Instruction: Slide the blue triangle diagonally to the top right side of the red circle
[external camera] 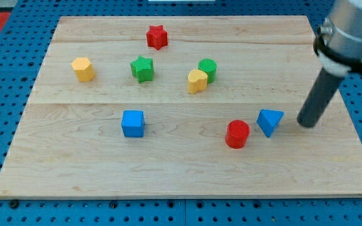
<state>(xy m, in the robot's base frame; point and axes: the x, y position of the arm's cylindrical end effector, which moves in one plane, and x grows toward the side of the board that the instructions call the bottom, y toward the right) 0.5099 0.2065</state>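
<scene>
The blue triangle (269,121) lies on the wooden board (181,169) at the view's right, just up and right of the red circle (237,134), with a small gap between them. My tip (307,123) rests on the board a short way to the right of the blue triangle, not touching it. The dark rod rises from the tip toward the view's top right corner.
A blue cube (132,123) sits left of centre. A red star (157,37) is near the top. A green star (142,68), a yellow block (83,69), another yellow block (197,81) and a green cylinder (208,69) lie across the upper half.
</scene>
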